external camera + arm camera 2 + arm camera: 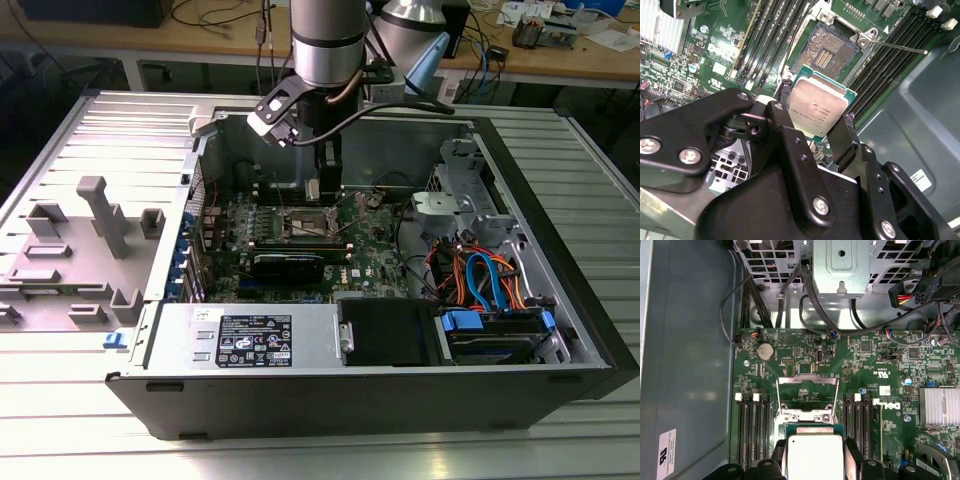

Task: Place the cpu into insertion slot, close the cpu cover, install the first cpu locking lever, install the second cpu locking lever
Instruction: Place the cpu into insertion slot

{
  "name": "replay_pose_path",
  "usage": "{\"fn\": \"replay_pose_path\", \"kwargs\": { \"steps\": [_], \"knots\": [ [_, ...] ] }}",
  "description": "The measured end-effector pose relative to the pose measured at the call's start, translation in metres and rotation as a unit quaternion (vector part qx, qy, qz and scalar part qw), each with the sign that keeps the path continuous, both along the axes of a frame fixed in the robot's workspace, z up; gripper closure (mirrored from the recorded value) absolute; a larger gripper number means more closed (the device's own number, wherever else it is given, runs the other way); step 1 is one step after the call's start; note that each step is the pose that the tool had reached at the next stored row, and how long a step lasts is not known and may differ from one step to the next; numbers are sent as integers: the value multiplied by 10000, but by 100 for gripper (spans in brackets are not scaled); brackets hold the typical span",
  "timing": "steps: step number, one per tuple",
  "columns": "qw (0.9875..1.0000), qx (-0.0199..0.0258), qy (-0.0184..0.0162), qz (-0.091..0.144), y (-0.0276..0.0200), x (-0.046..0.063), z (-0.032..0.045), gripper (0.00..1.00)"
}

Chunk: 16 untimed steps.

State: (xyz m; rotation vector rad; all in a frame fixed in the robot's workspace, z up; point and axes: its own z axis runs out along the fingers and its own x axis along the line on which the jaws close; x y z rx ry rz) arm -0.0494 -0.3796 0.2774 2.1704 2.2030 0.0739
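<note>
Pincer (815, 120) clamps the cpu (819, 102) by two opposite edges, just above the open insertion slot (827, 52); the cpu cover (807, 381) stands raised. Seating it well likely needs squared corners, a straight descent and no pressing.

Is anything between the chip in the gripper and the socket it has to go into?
Nothing visible. The gripper holds the chip over the board; the socket lies bare, its cover raised.
</note>
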Motion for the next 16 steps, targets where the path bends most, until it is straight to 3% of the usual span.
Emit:
{"fn": "replay_pose_path", "kwargs": {
  "steps": [16],
  "knots": [
    [10000, 1, 0, -1, 0, -56, -109, 46]
  ]
}}
